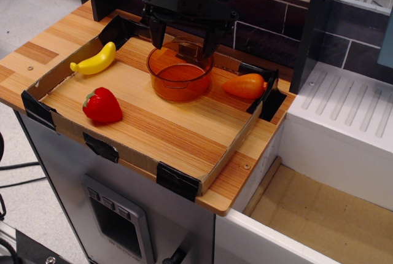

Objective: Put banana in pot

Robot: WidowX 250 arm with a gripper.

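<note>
The yellow banana (pixel 95 61) lies at the far left of the wooden tray, against the cardboard rim. The transparent orange pot (pixel 179 71) stands upright at the back middle of the tray and looks empty. My black gripper (pixel 183 42) hangs above the pot's far rim, to the right of the banana. Its two fingers are spread apart and hold nothing.
A red bell pepper lies in front of the banana. An orange carrot (pixel 245 85) lies right of the pot near the tray's right rim. A low cardboard rim (pixel 178 180) with black corner clips borders the tray. A white sink unit (pixel 344 123) stands to the right.
</note>
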